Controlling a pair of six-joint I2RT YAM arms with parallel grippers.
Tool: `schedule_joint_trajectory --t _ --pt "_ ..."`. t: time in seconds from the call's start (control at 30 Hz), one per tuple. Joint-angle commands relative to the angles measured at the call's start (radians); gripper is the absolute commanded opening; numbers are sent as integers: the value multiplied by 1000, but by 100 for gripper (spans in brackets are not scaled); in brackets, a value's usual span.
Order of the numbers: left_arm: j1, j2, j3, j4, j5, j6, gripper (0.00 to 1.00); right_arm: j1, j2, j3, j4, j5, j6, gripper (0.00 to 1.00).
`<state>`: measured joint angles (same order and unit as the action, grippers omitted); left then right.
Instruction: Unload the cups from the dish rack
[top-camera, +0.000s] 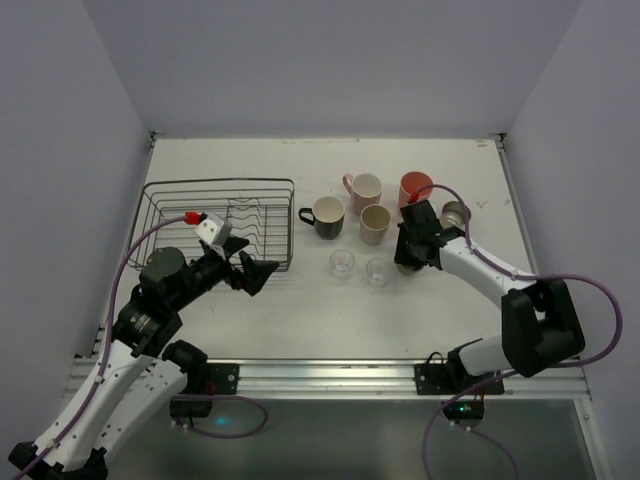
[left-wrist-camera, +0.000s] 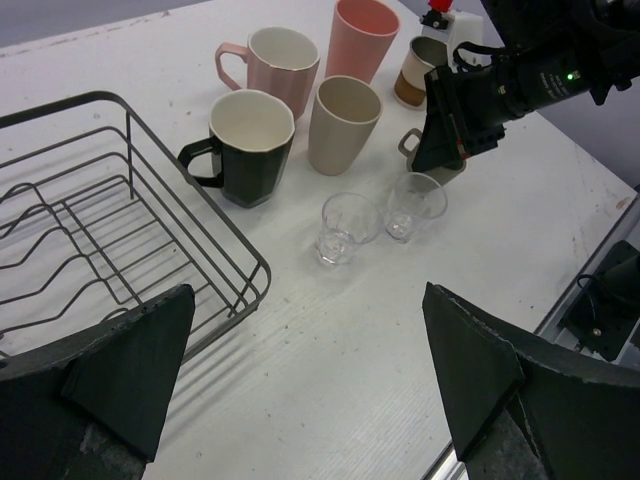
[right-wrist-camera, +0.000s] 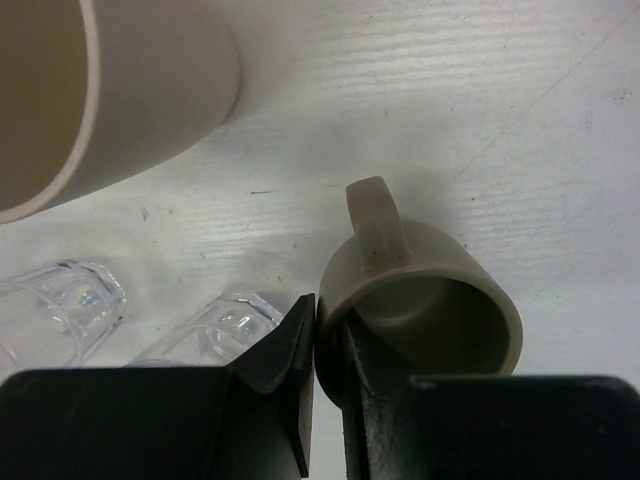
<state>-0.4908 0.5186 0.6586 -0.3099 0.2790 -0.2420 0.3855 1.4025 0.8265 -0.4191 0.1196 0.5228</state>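
Note:
The dark wire dish rack (top-camera: 220, 225) stands at the left with no cups in it. On the table to its right are the black mug (top-camera: 325, 215), pink mug (top-camera: 363, 190), salmon tumbler (top-camera: 415, 188), beige cup (top-camera: 375, 224), metallic cup (top-camera: 455, 212) and two clear glasses (top-camera: 342, 263) (top-camera: 376, 270). My right gripper (right-wrist-camera: 325, 345) is shut on the rim of the olive mug (right-wrist-camera: 430, 300), one finger inside and one outside, low beside the right glass (right-wrist-camera: 215, 330). My left gripper (left-wrist-camera: 305, 330) is open and empty above the table by the rack's near right corner (left-wrist-camera: 255, 275).
The beige cup (right-wrist-camera: 120, 90) stands close to the left of the olive mug. The right arm (left-wrist-camera: 520, 80) reaches in over the metallic cup (left-wrist-camera: 420, 72). Walls close in the table on three sides.

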Motion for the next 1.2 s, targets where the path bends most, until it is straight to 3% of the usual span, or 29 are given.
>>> schedule_joint_trajectory --t 0.0,0.2,0.27,0.33,0.47,0.5,0.57,0.8,0.97,1.17 --pt "11 -6 -1 -9 -8 20 100 -2 19 52 19 25 -9 18" --pt "21 -6 -2 -8 -6 20 100 -5 33 66 20 28 -27 32" --pt "26 -5 -1 -8 -3 21 100 -5 -17 66 16 34 -41 36" --pt "27 -3 1 -8 0 24 100 -5 -100 69 5 37 -49 45" --pt "28 -5 3 -8 -3 26 100 -4 -276 56 15 11 -76 69" --pt "28 -6 4 -8 -7 26 100 -4 -319 45 29 -3 -86 87" --pt "28 -9 9 -5 -15 21 100 -2 -457 11 62 -29 -102 99" --pt "28 17 101 40 -46 -39 100 0 -931 -47 120 -101 -136 99" --pt "28 78 237 -1 -155 -45 100 0 -1138 -29 120 -106 -141 99" --pt "28 57 406 -95 -363 7 100 0 -1295 -46 86 138 -144 99"
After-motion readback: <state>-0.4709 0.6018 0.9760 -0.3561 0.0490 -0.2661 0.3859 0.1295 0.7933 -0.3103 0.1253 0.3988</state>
